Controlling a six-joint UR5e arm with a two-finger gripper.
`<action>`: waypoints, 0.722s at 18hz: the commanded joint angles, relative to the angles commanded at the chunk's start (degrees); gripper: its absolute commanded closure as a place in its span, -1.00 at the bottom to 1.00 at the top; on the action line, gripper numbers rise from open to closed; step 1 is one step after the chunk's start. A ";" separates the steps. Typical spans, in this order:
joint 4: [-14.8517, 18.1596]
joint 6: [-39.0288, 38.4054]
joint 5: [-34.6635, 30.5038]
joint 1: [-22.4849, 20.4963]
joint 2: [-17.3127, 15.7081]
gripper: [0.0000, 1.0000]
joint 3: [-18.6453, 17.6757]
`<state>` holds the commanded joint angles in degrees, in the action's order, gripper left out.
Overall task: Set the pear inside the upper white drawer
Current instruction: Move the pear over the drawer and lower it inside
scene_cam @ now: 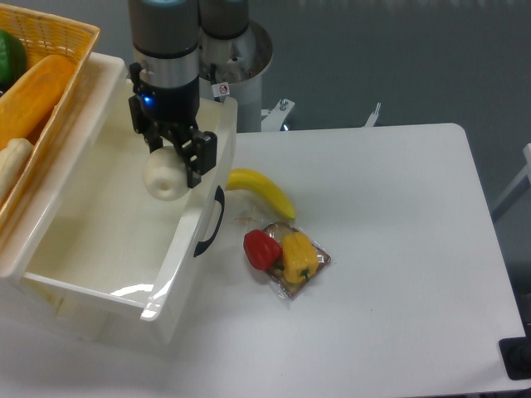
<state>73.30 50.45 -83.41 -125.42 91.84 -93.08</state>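
Note:
The pale cream pear [164, 177] hangs in the air over the right part of the upper white drawer [91, 290], inside its front wall. My gripper [170, 156] is shut on the pear from above, its black fingers on either side of the fruit. The drawer stands pulled out, its inside bare, with the dark curved handle [212, 222] on its front facing the table.
A yellow banana [265, 191] lies on the white table just right of the drawer front. A packet of red and yellow peppers [284, 255] lies below it. A woven orange basket [37, 75] with vegetables sits above the drawer at the left.

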 joint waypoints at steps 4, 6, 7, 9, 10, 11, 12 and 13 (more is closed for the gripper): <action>0.00 0.00 0.00 0.35 1.49 0.71 -0.09; 0.00 -0.09 -0.26 1.32 2.28 0.68 -0.09; -0.09 -0.09 -0.26 1.41 2.46 0.64 -0.26; -0.26 -0.18 -0.26 1.84 3.25 0.44 -0.35; -0.26 -0.26 -0.26 1.93 3.43 0.30 -0.35; -0.26 -0.26 -0.26 2.02 3.60 0.23 -0.35; -0.26 -0.35 -0.26 2.02 3.87 0.20 -0.35; -0.35 -0.27 -0.26 2.02 4.30 0.09 -0.35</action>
<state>72.95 50.18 -83.67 -123.40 96.15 -93.43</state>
